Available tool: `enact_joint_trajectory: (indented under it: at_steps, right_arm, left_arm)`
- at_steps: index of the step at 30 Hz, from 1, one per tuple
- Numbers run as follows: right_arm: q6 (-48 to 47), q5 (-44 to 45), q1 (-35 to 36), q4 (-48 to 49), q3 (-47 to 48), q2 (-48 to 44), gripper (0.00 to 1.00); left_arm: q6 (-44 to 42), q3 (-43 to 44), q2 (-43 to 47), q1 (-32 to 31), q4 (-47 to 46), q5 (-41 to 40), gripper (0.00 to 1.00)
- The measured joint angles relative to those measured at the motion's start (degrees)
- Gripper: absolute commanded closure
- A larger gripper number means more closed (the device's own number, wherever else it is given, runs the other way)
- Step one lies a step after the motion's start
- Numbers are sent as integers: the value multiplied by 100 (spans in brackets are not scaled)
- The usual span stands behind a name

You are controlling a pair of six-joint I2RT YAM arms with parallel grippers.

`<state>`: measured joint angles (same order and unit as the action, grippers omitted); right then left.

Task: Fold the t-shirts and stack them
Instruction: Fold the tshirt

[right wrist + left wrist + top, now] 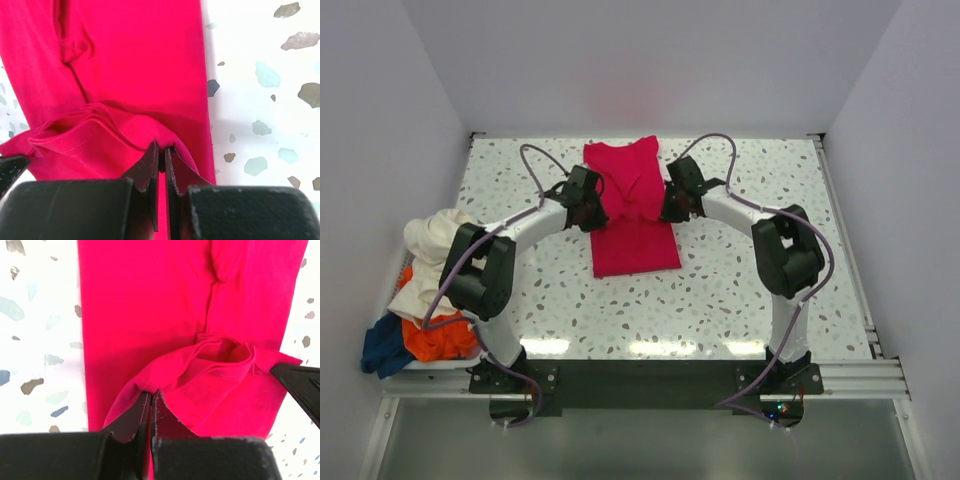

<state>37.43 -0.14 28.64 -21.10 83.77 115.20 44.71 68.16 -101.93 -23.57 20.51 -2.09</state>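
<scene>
The crimson red t-shirt lies folded lengthwise into a narrow strip at the table's far middle. Its middle is lifted and bunched between the two grippers. My left gripper is shut on the cloth's left edge. My right gripper is shut on the right edge. Both wrist views show the raised cloth sagging between the jaws above the flat lower layer. A heap of t-shirts sits at the left edge: cream white, orange and dark blue.
White walls close in the speckled table on the left, far and right sides. A metal rail runs along the near edge by the arm bases. The heap of shirts lies next to the left arm's base.
</scene>
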Motion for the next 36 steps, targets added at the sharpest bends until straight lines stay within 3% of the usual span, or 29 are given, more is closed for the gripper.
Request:
enact_joint_trajectory:
  at_steps: [36]
  right_arm:
    - [52, -566, -496, 61, 907, 671, 100]
  left_arm:
    - [-229, 535, -691, 647, -81, 321, 100]
